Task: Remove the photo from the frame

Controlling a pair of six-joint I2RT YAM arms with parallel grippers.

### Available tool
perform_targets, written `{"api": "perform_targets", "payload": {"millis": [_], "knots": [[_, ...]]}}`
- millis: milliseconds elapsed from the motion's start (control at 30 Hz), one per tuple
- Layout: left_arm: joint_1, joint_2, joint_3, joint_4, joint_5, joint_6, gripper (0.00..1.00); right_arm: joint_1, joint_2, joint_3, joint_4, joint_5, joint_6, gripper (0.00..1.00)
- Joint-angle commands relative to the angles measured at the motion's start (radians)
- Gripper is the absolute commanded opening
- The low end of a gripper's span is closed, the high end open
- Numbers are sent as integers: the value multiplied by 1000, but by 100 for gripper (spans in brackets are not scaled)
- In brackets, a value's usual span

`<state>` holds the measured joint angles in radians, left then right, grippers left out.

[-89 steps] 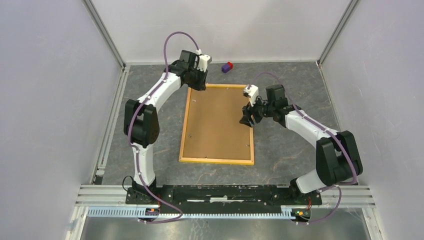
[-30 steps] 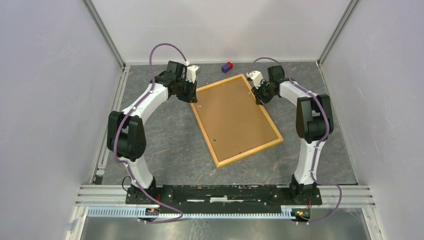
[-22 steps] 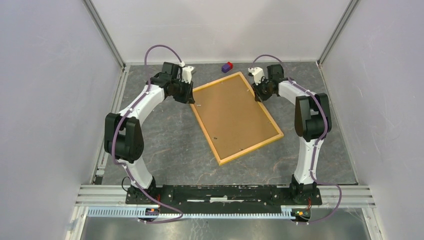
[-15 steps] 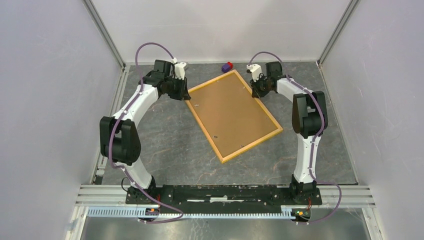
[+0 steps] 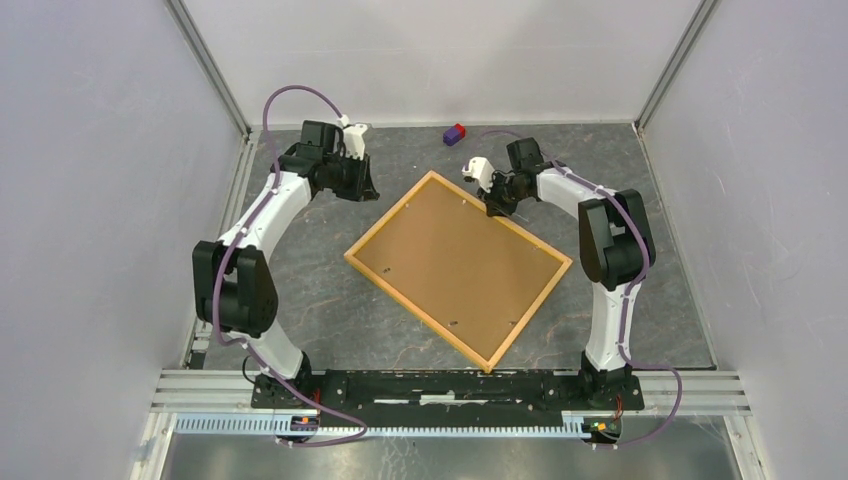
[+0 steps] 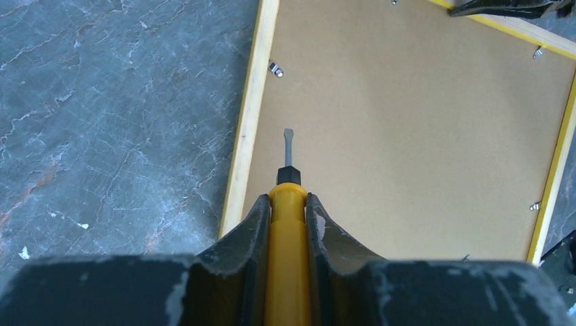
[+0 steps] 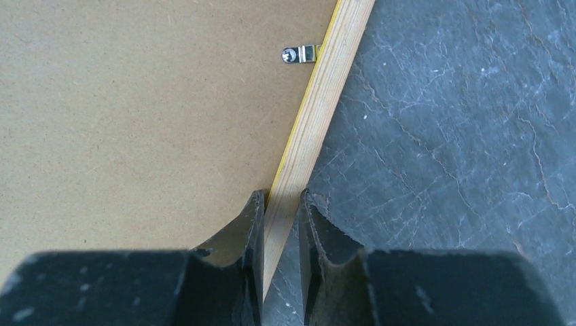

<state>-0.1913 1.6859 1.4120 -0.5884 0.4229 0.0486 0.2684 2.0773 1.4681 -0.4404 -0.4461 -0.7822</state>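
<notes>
Frame (image 5: pixel 389 214) rotated in right claw (image 7: pixel 280 207); backing board (image 5: pixel 458 262) clipped inside.

left claw (image 6: pixel 286 202): clamped on screwdriver (image 6: pixel 288 258) | right claw (image 7: pixel 280 197): pinching frame (image 7: pixel 326 102) edge

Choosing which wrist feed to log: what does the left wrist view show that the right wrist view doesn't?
Only left wrist: a yellow screwdriver clamped in the left end effector, tip above the brown backing board. Only right wrist: close up, the right end effector pinching the frame's wooden rim. Both: the frame lying face down, metal clips, grey table.
</notes>
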Motion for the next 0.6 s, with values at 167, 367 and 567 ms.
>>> {"api": "perform_targets", "payload": {"millis": [167,367,567], "knots": [[4,-68,-60,18,48,-5,2,9,156,164,-190,103,-187,7],[5,-97,-110,-2,34,54,2,90,207,278,-175,79,-292,8],[4,-113,-146,-18,22,96,2,163,190,269,-137,3,-371,9]]}}
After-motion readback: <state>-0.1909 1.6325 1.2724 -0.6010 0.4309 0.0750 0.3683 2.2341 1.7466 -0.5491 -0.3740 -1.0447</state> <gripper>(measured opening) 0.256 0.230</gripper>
